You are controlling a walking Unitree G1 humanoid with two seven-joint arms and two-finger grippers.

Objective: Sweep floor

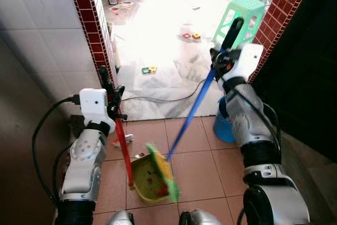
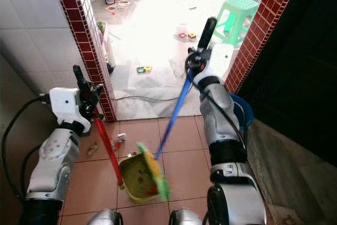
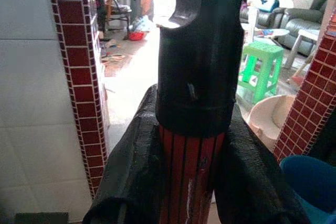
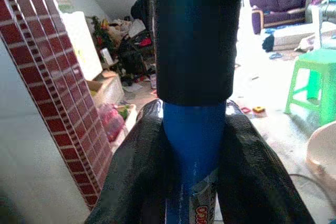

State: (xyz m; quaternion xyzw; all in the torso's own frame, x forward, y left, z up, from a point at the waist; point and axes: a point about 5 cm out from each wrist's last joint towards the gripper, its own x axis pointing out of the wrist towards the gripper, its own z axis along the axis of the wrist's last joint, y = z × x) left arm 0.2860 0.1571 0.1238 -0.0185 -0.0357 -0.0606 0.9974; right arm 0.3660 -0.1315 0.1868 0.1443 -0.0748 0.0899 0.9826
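Terracotta floor (image 1: 200, 172): one yellow dustpan (image 1: 147, 180) sits flat near its front edge, one green broom head (image 1: 164, 169) leaning over the pan. Left hand (image 1: 117, 98) clamped on the pan's red handle (image 1: 124, 151); right hand (image 1: 221, 59) clamped on the blue broom pole (image 1: 192, 110). Risk: tilt the pan and the collected bits spill. Several scraps (image 1: 122, 140) left beside the pan. Two tools, one blue bucket (image 1: 224, 125).

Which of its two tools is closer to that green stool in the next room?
The right. The right tool grips the blue broom handle just in front of the green stool. The left tool holds the red dustpan handle by the brick pillar.
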